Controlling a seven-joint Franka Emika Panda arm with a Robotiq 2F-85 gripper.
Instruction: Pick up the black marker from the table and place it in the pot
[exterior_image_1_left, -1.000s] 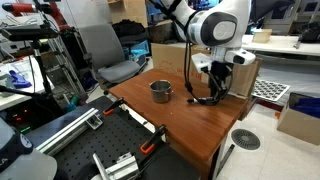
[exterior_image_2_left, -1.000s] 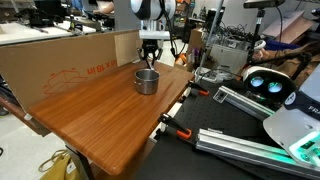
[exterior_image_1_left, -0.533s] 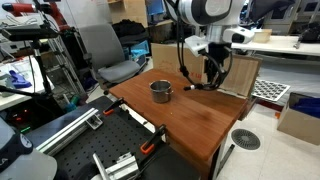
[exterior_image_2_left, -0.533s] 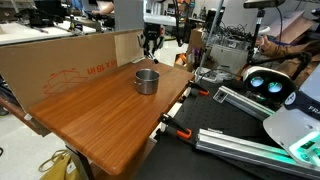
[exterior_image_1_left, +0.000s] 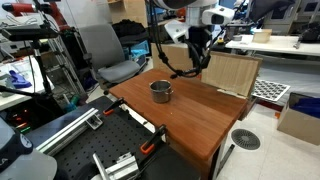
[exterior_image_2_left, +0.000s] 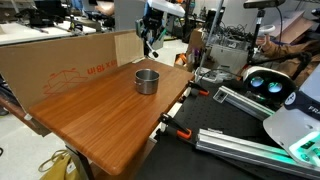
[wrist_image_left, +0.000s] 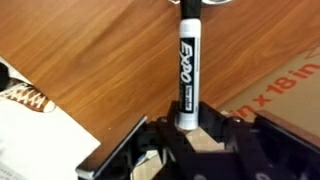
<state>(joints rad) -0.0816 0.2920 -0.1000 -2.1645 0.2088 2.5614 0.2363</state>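
Gripping the black marker by one end is what the gripper is doing at this point. In the wrist view the jaws are standing narrow, pinching the barrel. The rest of the pen is pointing straight out from them over the wood of the table. The marker is therefore not lying on the table; it is sitting in the gripper, up in the air.

In both exterior views the gripper is hanging well above the pot. It is not hanging over the pot's mouth but off to the side, toward the cardboard box behind the pot. The pen itself is showing small in those views, but it can be made out in the second.

The pot is standing upright on the table, apart from the arm. Its inside is reading dark and nothing is poking above its rim, so the marker is clearly not in it.

Judgement on progress:
- The pick-up half is looking complete, since the pen is clamped and clear of the wood.
- The placing half is not yet done.
- What is remaining, as I am reading it, is carrying the pen across until it is hanging over the pot's opening, lowering it toward the rim, and opening the jaws so it drops inside.
- I am putting the task at roughly the midpoint.
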